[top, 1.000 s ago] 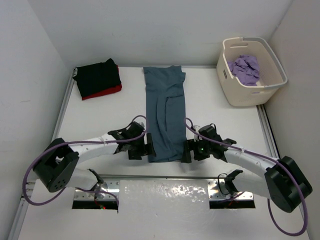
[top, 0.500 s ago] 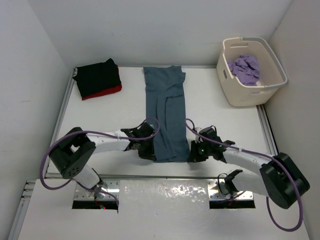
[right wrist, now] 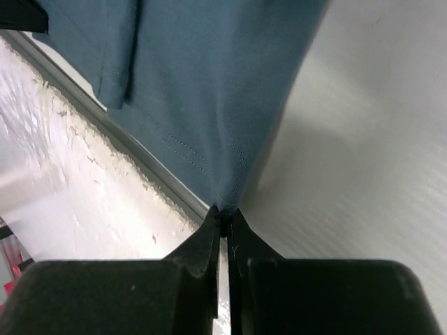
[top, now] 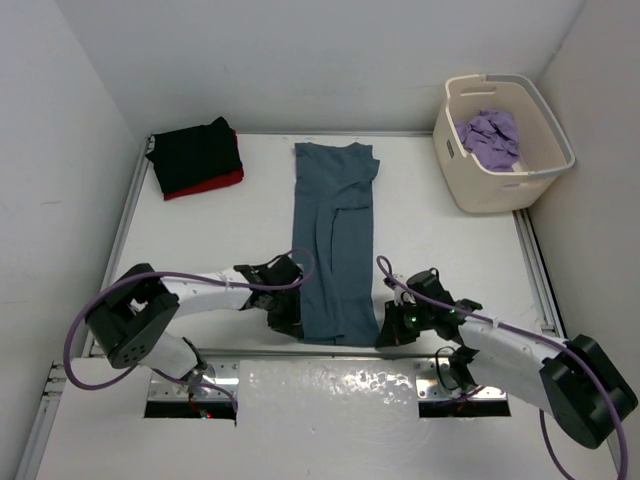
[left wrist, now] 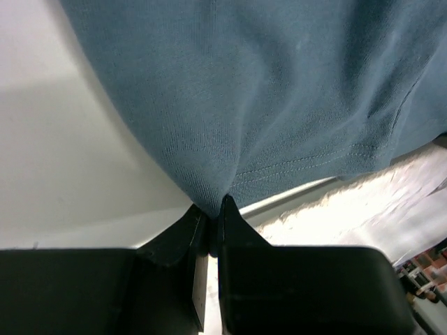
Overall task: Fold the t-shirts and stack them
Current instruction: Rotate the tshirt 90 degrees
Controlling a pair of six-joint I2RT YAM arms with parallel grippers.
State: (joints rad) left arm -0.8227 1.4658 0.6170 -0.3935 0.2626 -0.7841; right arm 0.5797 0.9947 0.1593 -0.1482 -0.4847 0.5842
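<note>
The left gripper (left wrist: 215,207) was pinched shut on the edge of the blue-grey shirt (left wrist: 265,91), its two black fingers (left wrist: 178,241) meeting with the cloth bunched between their tips. From there the shirt fanned out ahead, filling the view above. Its stitched hem (left wrist: 307,165) ran off to the right of the tips. White table (left wrist: 63,174) lay to the left, and a bright crinkled surface (left wrist: 363,209) to the right.

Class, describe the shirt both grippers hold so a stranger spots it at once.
On the table, a long strip runs down the middle: the slate blue-grey t-shirt, its near corners pinched by the left gripper and right gripper. Unlike the black shirt stacked on the red shirt far left and the lavender shirt in the cream tub, it lies spread out.
</note>
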